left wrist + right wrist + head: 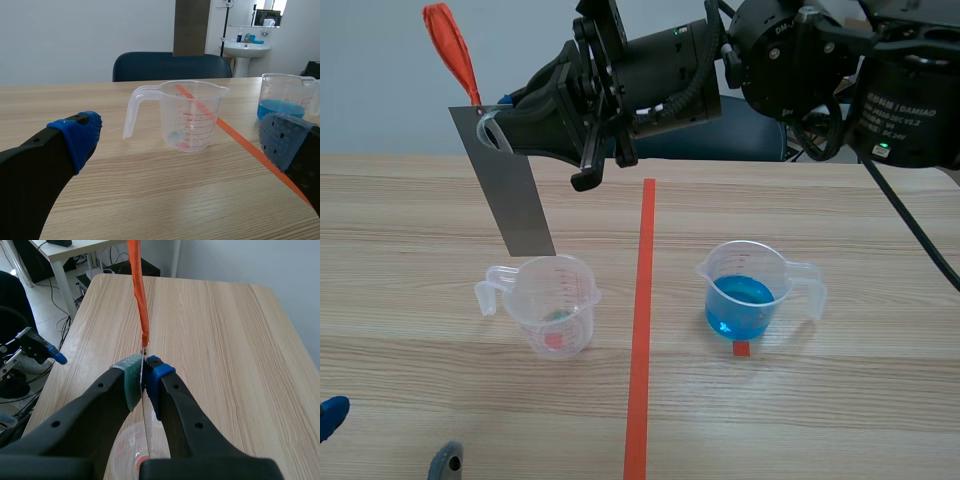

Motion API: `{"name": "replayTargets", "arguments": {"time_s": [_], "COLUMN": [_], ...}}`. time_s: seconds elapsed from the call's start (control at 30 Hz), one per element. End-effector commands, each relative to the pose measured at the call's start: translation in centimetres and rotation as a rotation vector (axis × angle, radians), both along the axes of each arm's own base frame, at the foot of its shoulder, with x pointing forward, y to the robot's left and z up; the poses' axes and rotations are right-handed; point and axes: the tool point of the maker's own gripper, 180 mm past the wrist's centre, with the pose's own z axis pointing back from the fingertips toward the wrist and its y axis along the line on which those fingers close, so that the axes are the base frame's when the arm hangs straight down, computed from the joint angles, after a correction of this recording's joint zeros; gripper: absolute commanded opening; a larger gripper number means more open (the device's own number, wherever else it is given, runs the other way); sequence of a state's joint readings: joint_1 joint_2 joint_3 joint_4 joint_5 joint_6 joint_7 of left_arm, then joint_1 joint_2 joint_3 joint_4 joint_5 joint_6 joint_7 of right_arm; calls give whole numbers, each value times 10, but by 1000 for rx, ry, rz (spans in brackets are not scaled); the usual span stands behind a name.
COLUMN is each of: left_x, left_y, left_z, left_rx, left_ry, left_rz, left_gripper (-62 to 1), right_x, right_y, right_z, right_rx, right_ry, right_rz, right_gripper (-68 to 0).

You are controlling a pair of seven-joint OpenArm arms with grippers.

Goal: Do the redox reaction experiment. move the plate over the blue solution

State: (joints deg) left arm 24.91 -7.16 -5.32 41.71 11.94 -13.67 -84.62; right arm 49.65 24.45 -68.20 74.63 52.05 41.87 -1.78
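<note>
The right pincer is clamped on the top of the plate, just under its orange tag, so the strip hangs straight down, clear of the fingers, over the empty cup. The blue cup stands across the tape line, so I judge the carry is yet to be made. The left pincer is wide apart, low over the bench. The right wrist view shows the plate edge-on between the pads, while the left wrist view shows its lower end above the cup's rim
</note>
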Motion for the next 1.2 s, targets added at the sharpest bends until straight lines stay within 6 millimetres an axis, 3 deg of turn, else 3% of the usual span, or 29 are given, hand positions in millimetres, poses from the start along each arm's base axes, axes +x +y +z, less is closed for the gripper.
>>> {"name": "replayTargets", "arguments": {"time_s": [0.0,0.8,1.17], "left_x": [1,1,1], "left_y": [5,5,5], "left_z": [5,5,5], "left_rx": [2,2,2], "left_ry": [-23,-23,-24], "left_rz": [5,5,5], "left_gripper": [14,14,14], "right_x": [1,3,0], "right_y": [1,0,-19], "right_z": [19,22,33], "right_rx": [41,48,72], "right_ry": [-21,-19,-22], "right_rz": [15,13,3], "right_gripper": [-669,-669,-669]}}
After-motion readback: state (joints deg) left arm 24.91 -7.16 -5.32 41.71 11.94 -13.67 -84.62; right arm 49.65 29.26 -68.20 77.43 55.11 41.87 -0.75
